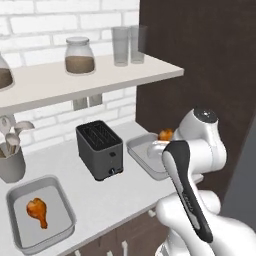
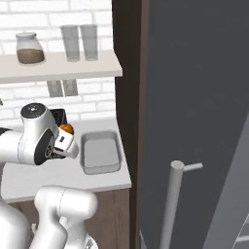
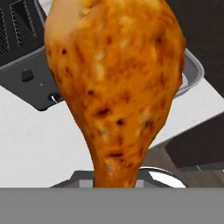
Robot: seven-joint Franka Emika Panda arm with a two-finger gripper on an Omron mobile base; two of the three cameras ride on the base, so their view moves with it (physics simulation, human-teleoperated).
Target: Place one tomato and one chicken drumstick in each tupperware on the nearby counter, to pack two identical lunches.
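Toaster (image 1: 99, 149) serves as the landmark: a dark, two-slot box standing on the counter (image 1: 105, 200), the pale worktop over brown cabinets. No brand, label or readable writing shows on it, nor on anything else; the small marks on its front are only buttons.

Left of the toaster, at the counter's front edge, sits a grey tupperware (image 1: 65, 201) holding one chicken drumstick (image 1: 38, 210), which lies flat on the container's floor. Behind that, further left of the toaster, a grey cup of pale utensils (image 1: 11, 160) stands by the brick wall. Above the toaster a white shelf (image 1: 100, 75) carries a glass jar of brown contents (image 1: 79, 55) and two clear tumblers (image 1: 129, 44).

Right of the toaster lies a second tupperware (image 2: 101, 152), just beside the dark tall cabinet wall. Its floor looks bare in the right base view.

The arm bends over this right container. An orange-brown second drumstick (image 3: 116, 83) hangs near the toaster's right side, above the near-left rim of the second tupperware; in the base views only an orange patch of it peeks past the wrist (image 2: 66, 129). In the hand view the narrow bone end of it runs down toward the gripper (image 3: 116, 181), so the fingers appear to be pinching it, and the fingertips themselves show on either side of the bone end. No tomato can be made out.
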